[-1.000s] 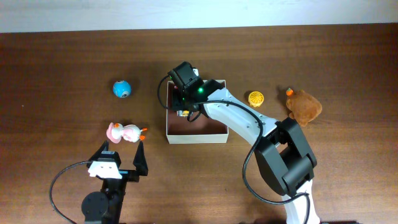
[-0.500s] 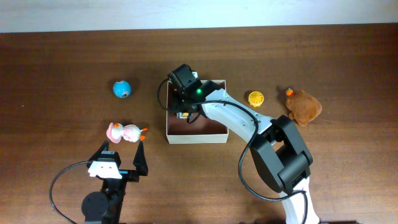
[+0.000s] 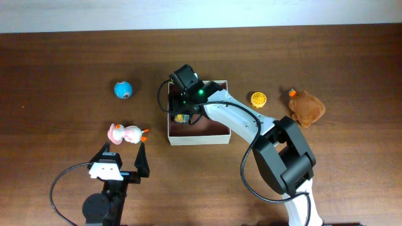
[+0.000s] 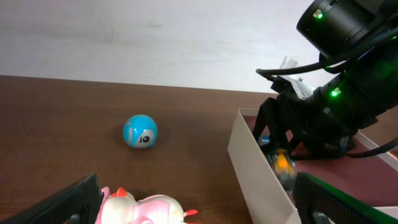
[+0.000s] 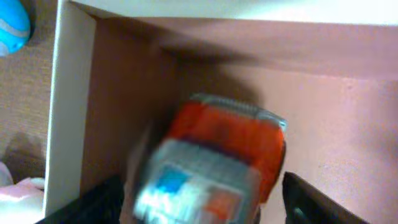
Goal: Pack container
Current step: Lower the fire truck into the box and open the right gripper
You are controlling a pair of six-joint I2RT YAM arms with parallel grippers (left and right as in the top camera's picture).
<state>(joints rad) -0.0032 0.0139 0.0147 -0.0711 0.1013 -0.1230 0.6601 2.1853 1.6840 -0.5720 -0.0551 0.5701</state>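
Overall, dark wood-grain table point(image 3: 63, 63) under the container point(image 3: 198, 139), whitish wall point(image 4: 124, 31) beyond.

Dark brown wood-grain table point(image 3: 63, 63) fills almost the whole overhead frame. Directly on it:

- Blue ball point(image 3: 122, 90), upper left of centre, alone and well apart from the rest.
- Pink-and-white duck-like toy point(image 3: 125, 134) with orange bits, lying on its side left of centre, below the blue ball.
- Container point(image 3: 198, 139), a square shallow box with white walls, sitting flat at frame centre.
- Small yellow-orange ball point(image 3: 258, 99), right of the container and near it, not touching.
- Brown plush point(image 3: 306, 108) with an orange tip, further right, just beside the yellow-orange ball.
- Black cable point(image 3: 58, 182) looping over the tabletop at lower left.
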